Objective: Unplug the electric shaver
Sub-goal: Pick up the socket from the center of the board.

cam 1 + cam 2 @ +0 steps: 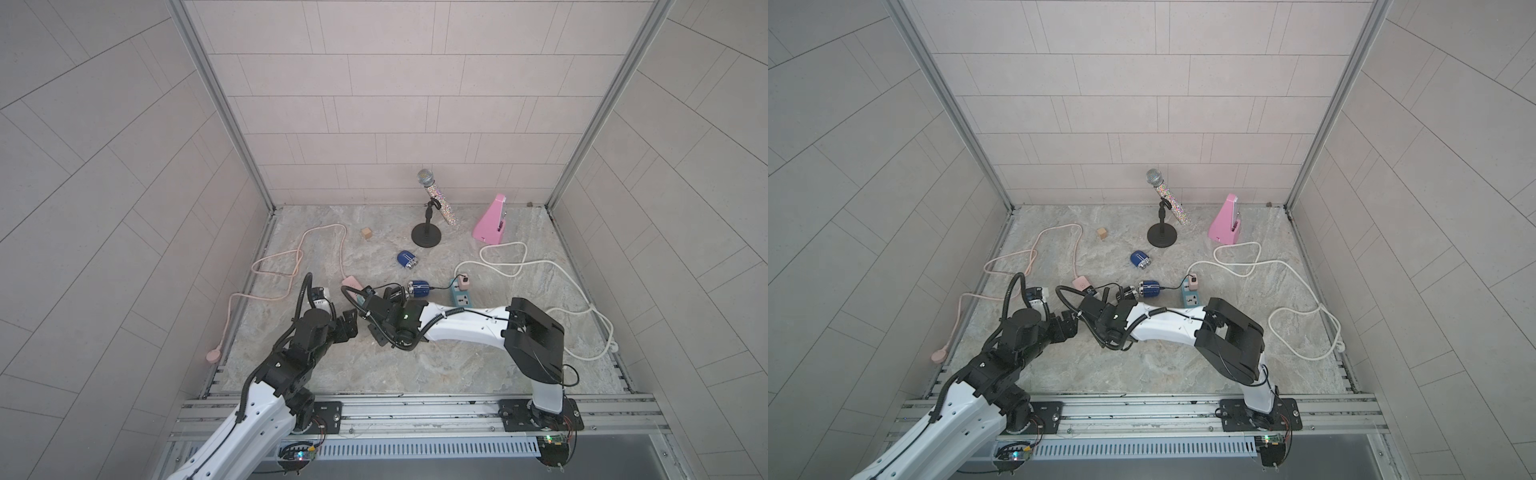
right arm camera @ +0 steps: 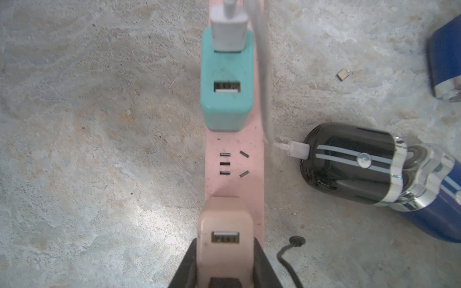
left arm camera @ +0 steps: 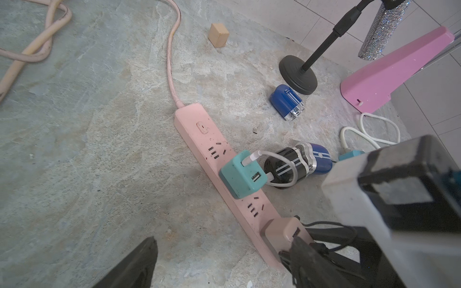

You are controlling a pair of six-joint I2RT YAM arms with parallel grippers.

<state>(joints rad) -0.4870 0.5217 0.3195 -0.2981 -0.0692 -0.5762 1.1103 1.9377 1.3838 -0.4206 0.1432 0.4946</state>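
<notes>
Beige charger is sitting pinched in right claw; left claw, at 9 o'clock, is gaping empty.

No legible text, brand or number anywhere. Only sign: power symbol on round button of black shaver, right wrist view, right-centre.

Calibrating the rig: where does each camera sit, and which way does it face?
Top views: above the bases, looking down and forward at the table; left arm and right arm show.
Left wrist: on the left arm, looking across the pink strip toward the mic stand; its tool finger and the right arm show.
Right wrist: on the right arm, looking down along the strip; right tool grips the beige charger.
Wrist views share the teal charger and black shaver.
</notes>
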